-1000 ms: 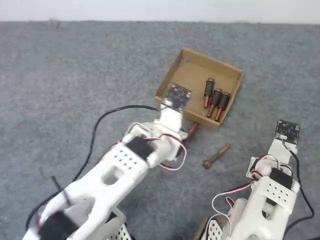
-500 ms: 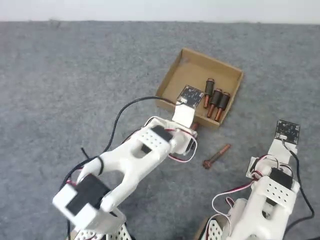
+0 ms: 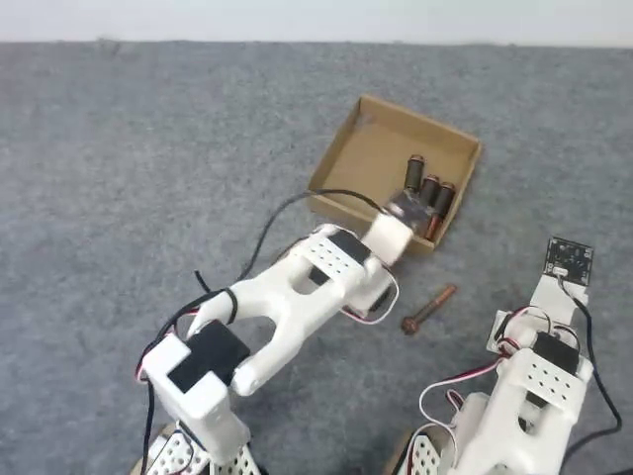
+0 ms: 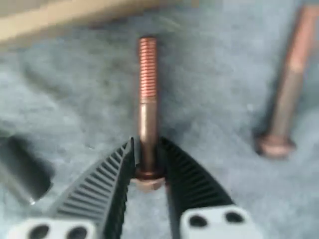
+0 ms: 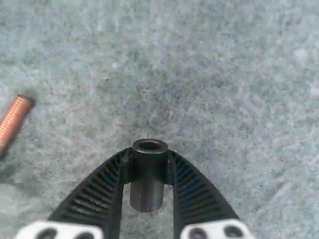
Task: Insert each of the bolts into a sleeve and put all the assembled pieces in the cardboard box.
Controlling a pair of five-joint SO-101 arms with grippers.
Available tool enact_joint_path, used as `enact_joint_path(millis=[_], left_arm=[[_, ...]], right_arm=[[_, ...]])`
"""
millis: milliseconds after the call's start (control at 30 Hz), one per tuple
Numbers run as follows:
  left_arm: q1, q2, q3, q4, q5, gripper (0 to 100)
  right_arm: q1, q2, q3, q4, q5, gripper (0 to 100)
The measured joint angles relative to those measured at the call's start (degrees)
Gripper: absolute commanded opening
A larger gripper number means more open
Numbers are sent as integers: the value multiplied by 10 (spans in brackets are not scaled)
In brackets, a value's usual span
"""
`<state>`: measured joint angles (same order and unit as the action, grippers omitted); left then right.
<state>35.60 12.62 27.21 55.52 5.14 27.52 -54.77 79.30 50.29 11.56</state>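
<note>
Tools both closed on parts. Left tool (image 4: pixel 147 149) clamps a copper bolt (image 4: pixel 144 94) by the shank right above its head, jaws nearly together. The threaded end sticks straight out from the tool toward the tan wall of the cardboard box (image 4: pixel 75 15). Can't tell if that bolt touches the grey tabletop (image 4: pixel 214 64) or sits just off it. Loose bolt (image 4: pixel 284 89) lies near it on the tabletop, apart, head end nearer the tool. Blurred dark cylinder (image 4: pixel 22 172) on the other side of the tool, can't tell what it is.

Right tool (image 5: pixel 148 155) pinches a black sleeve (image 5: pixel 148 191) between its jaw tips, bore opening visible at one end, tabletop behind. A copper threaded tip shows at the edge of the right wrist view, apart from the sleeve.

From above, left arm (image 3: pixel 316 287) stretches up from the near edge, its wrist over the near wall of the box and covering part of it. Box sits at an angle with its top open. Three assembled pieces (image 3: pixel 432 193) lie side by side against one wall inside, dark sleeves with copper ends. Loose bolt lies out on the tabletop between the box and the right arm (image 3: pixel 534 391), touching neither. Right arm sits at the near right corner, well apart from the box
</note>
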Motion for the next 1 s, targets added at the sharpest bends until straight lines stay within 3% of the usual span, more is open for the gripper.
enact_joint_path(millis=[167,367,467,700,833,1000], left_arm=[[11,0,-11,57,-106,11],[11,1,-58,187,-341,12],[11,2,-71,207,-396,28],[3,2,-103,222,-417,210],[-25,2,-115,228,-391,164],[-22,2,-116,244,-367,5]], right_arm=[[0,0,0,-2,0,6],[0,0,0,-2,0,6],[0,0,0,-2,0,6],[0,0,0,-2,0,6],[0,0,0,-2,0,6],[0,0,0,-2,0,6]])
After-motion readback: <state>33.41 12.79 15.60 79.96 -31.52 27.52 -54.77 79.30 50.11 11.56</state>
